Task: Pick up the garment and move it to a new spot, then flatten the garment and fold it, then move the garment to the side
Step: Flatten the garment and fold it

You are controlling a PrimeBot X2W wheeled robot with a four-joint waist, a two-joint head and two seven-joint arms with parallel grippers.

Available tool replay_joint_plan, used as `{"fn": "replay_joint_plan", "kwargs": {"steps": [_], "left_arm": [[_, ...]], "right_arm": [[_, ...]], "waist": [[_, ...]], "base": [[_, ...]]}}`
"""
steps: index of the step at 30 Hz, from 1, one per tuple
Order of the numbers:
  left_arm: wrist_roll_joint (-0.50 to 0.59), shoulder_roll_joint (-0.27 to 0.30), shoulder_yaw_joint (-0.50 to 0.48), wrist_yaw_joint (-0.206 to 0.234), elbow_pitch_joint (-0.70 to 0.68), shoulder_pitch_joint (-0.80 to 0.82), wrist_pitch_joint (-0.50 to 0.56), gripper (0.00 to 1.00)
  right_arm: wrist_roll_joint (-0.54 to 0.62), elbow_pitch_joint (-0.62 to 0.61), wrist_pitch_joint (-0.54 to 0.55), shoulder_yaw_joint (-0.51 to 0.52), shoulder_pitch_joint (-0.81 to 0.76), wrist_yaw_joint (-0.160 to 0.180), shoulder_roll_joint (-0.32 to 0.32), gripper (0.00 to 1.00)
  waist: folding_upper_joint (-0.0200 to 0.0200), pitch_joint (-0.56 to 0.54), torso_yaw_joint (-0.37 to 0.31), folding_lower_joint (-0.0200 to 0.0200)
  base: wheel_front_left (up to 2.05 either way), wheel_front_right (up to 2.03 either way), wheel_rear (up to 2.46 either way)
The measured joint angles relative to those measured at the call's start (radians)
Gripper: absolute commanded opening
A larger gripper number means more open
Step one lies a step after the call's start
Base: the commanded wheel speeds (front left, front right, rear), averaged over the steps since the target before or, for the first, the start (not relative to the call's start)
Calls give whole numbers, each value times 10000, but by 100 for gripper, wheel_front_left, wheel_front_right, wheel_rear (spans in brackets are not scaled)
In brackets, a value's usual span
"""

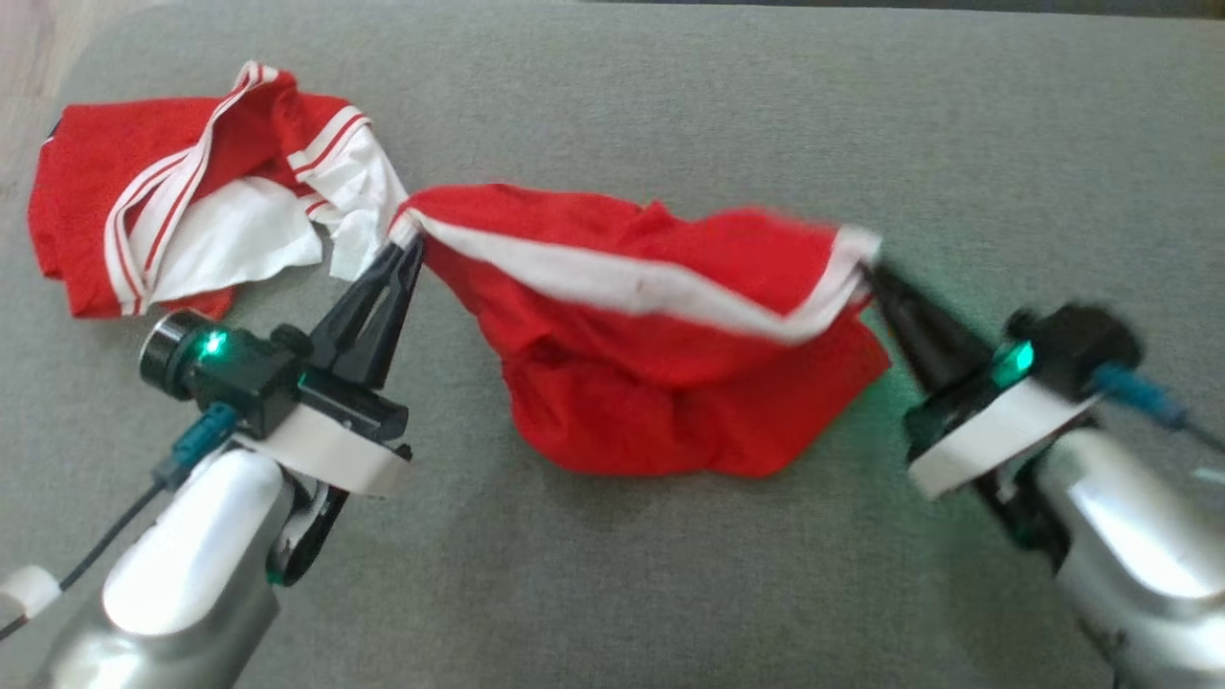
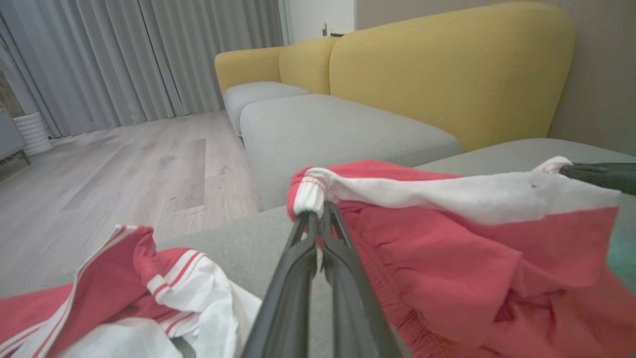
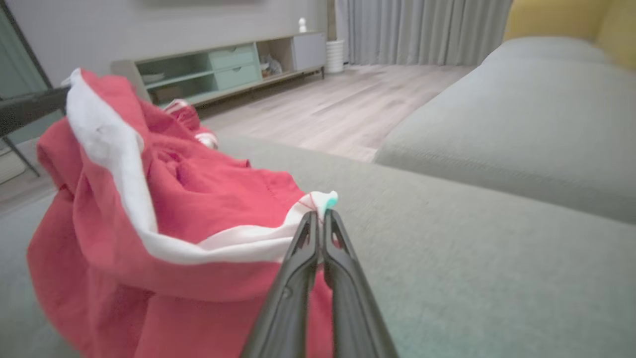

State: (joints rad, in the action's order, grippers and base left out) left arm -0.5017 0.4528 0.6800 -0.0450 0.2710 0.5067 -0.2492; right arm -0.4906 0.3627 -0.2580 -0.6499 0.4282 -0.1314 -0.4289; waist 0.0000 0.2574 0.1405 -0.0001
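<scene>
The garment (image 1: 651, 344) is a red pair of shorts with a white side stripe, bunched on the grey cushion (image 1: 670, 574). My left gripper (image 1: 413, 241) is shut on the stripe's left end, seen close in the left wrist view as gripper (image 2: 318, 211) pinching the garment (image 2: 447, 248). My right gripper (image 1: 869, 270) is shut on the stripe's right end; in the right wrist view the gripper (image 3: 320, 215) pinches the white edge of the garment (image 3: 189, 209). The stripe stretches between the two grippers and the red cloth sags below it.
A second red-and-white garment (image 1: 182, 201) lies crumpled at the cushion's back left, close to my left gripper. A yellow sofa back (image 2: 447, 74) and more grey cushions (image 3: 521, 124) stand beyond. Wooden floor (image 2: 124, 169) lies past the cushion's edge.
</scene>
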Motion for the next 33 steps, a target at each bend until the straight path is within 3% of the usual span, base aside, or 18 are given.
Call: {"fn": "replay_joint_plan", "kwargs": {"steps": [7, 11, 17, 22, 27, 33], "left_arm": [[385, 148, -161, -428, -439, 959, -2, 0], [901, 100, -125, -619, -405, 3399, 29, 0], [1616, -681, -127, -711, 685, 7310, 104, 0], [2301, -1114, -190, -709, 1360, 9022, -86, 0], [2512, -1070, 75, -784, 1160, 7655, -88, 0], [2568, -545, 339, -740, 410, 4123, -86, 0]], "right_arm": [[589, -1003, 0, 2548, 780, 0, -10, 0], [1129, -1231, 0, 3509, 2289, 0, -405, 0], [1522, -1329, -4, 4265, 5254, 0, -851, 0], [2057, -1595, -17, 4796, 6464, 0, -949, 0], [2115, -1741, -19, 4673, 5114, 0, -945, 0], [1990, -1712, -17, 4759, 2209, 0, -470, 0]], "waist": [[0, 24, -494, 0], [0, 348, -831, 1], [0, 1092, -1444, 3], [0, 1590, -2061, 3], [0, 1851, -2524, 1], [0, 1604, -2614, -1]], "base": [[0, 0, 0], [0, 0, 0], [0, 0, 0], [0, 0, 0], [0, 0, 0], [0, 0, 0]]}}
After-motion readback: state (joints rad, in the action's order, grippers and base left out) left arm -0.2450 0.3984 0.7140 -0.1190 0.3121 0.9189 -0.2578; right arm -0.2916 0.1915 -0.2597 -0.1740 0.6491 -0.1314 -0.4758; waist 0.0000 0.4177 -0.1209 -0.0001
